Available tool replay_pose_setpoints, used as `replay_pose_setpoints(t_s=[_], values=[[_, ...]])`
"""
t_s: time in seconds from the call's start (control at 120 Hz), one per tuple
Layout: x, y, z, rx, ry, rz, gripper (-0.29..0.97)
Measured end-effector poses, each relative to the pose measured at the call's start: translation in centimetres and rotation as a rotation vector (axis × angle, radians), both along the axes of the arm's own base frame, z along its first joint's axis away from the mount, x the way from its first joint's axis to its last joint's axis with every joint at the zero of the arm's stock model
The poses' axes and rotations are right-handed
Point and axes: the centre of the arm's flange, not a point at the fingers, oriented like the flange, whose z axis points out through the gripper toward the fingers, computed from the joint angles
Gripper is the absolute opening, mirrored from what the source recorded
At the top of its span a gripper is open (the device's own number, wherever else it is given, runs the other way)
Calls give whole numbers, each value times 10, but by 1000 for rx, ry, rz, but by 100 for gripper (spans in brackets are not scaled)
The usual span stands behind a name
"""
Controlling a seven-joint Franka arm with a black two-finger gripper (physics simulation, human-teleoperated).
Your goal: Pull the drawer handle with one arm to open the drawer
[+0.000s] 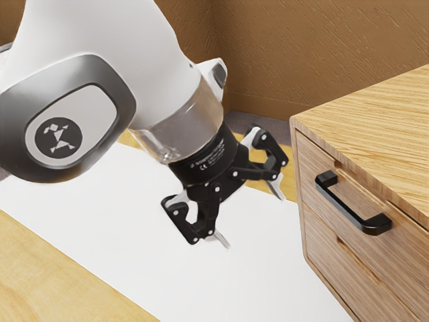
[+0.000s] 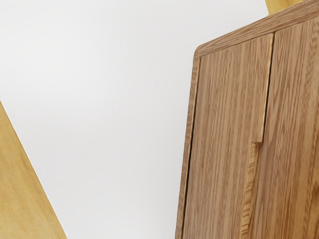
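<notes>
The cabinet [image 1: 375, 127] ran off the exterior view's right and lower edges, its lower drawer [image 1: 352, 272] cut short. The arm [image 1: 87, 60] was cropped at top and left. The lettering [image 1: 204, 163] above the pincer [image 1: 252, 219] was too small to read.

- Exterior view: set close beside the arm [image 1: 100, 67], angled down across the white worktop [image 1: 134, 231] toward the cabinet [image 1: 335, 268] at the exterior view's right.
- Wrist view: mounted at the wrist, aimed at the cabinet front from near.
- Shared: cabinet front, worktop.
</notes>
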Motion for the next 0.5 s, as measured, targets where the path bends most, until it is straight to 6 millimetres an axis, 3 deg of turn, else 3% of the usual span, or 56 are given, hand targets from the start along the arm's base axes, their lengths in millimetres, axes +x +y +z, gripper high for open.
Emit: replay_pose_setpoints(t_s=[0.108, 0.208, 0.342, 0.5], values=[[7, 1, 1, 2, -42, 36, 65], [14, 6, -17, 7, -65, 71, 65], [20, 6, -20, -10, -119, 92, 65], [8, -29, -18, -22, -168, 45, 65]])
